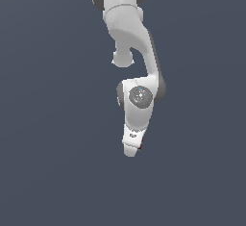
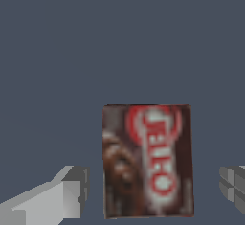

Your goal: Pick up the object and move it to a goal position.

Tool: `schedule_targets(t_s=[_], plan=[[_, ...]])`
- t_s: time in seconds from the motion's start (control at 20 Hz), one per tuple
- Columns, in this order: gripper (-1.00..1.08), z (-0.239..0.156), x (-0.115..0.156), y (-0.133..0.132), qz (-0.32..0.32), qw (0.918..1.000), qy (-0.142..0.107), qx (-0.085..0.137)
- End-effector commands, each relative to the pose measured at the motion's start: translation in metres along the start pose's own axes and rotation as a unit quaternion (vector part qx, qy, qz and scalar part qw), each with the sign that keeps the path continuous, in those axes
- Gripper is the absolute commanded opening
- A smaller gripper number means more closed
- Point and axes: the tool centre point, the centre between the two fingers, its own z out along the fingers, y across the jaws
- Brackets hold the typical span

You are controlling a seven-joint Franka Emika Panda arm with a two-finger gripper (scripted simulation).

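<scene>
Nearest the wrist camera are your fingers (image 2: 52,200), spread wide, one on each side of the object (image 2: 147,161) and neither touching it; the box sits in the gap, label up, on the plain grey table (image 2: 95,42) (no table edge shows, so its place there cannot be given). In the exterior view the hand (image 1: 133,149) hides all but a red sliver. Centre the box between the pads, descend straight, square the pads to its long sides, then close evenly; an off-centre squeeze would likely twist it.
</scene>
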Motion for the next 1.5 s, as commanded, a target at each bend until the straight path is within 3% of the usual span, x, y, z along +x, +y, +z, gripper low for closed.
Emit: schedule_targets(t_s=[0.0,0.55,0.6,1.45], plan=[[1.00,0.010,0.000,-0.001,-0.001,1.0000,0.000,0.001],[1.00,0.043,0.000,0.000,-0.002,1.0000,0.000,0.000],[-1.00,0.043,0.000,0.000,-0.002,1.0000,0.000,0.000],[-1.00,0.037,-0.007,-0.003,-0.002,1.0000,0.000,0.000]])
